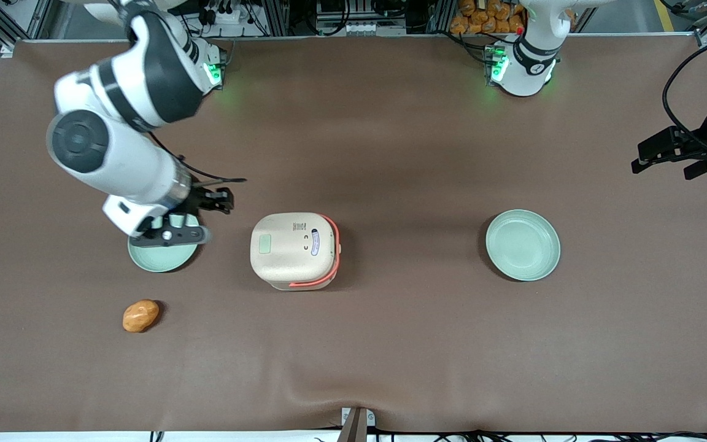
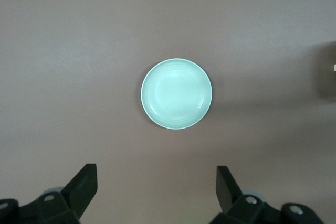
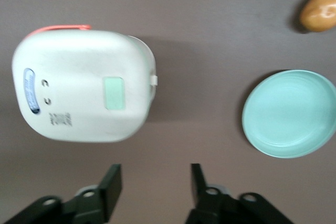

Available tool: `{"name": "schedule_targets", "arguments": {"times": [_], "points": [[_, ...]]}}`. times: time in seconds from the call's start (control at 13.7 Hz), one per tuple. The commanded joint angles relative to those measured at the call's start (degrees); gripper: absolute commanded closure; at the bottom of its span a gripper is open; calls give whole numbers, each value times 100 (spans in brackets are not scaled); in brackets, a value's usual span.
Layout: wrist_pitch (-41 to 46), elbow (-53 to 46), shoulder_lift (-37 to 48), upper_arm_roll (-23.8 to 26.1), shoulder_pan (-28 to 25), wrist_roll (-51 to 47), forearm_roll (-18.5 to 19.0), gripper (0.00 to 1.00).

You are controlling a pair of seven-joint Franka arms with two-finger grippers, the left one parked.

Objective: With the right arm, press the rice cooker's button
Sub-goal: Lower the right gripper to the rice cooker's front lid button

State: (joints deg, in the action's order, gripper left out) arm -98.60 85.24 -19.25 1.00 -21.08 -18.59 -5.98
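Nearest the front camera: small glossy orange-brown bread-like lump, loose on the brown covered bench, toward the working arm's end. Farther in: round pale green plate, partly covered by the black two-finger claw, which hangs above the plate's edge, beside the cooker. Claw fingers parted with a clear gap, holding nothing. Mid-bench: small rounded-square rice cooker, cream lid, cream body rim, coral-orange handle band, upright, apart from both plates. Pale green rectangular panel on the lid toward the claw, probably the button; orientation presumably chosen for reach. Second round pale green plate, empty, toward the parked arm's end, well apart from the cooker. Farthest: large white right arm with dark grey joint bands, elbow raised, forearm sloping down toward the front camera, wrist turned so the claw points at the cooker. Press judged not yet begun; no contact.
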Motion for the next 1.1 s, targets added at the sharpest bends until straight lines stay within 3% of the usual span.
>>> {"name": "schedule_targets", "arguments": {"times": [0.0,1.02], "points": [[-264,-60,-254,-38,-256,-390,-140,100],[-1134,54,-799,-38,-459,-637,-140,100]]}}
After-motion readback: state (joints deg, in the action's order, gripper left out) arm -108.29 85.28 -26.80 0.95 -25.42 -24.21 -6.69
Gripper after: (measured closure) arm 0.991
